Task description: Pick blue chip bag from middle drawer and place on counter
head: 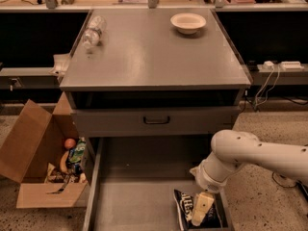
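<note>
The blue chip bag (184, 206) is dark navy with white lettering. It lies on the floor of the open middle drawer (134, 201), near its front right corner. My gripper (202, 209) points down from the white arm (240, 155) on the right and is still above the bag, covering its middle. The grey counter (154, 57) is the cabinet's top, above and behind the drawer.
A white bowl (188, 22) stands at the counter's back right and a plastic water bottle (92, 31) lies at its back left. A shut drawer front with a black handle (156, 121) sits above the open drawer. An open cardboard box (33, 162) of items stands on the floor, left.
</note>
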You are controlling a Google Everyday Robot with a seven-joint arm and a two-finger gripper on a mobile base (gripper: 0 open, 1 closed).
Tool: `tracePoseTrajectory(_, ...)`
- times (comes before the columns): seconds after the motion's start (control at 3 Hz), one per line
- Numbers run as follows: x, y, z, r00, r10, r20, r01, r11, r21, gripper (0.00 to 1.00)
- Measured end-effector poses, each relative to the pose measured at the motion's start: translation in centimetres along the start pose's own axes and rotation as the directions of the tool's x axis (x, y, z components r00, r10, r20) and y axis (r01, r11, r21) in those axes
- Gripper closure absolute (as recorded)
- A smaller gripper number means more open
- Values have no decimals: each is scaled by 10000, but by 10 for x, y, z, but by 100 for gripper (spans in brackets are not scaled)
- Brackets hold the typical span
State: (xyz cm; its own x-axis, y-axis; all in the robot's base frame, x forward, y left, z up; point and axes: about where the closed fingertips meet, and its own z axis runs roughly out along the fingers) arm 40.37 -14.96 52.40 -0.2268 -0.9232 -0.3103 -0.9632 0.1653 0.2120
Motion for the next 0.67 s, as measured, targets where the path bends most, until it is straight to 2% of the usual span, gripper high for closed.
tracePoseTrajectory(0.33, 17, -33, 44, 9998, -101, 167, 101, 9999, 0, 0)
tracePoseTrajectory(0.67, 37, -58, 88, 9993, 6, 387, 4, 9996, -276, 1)
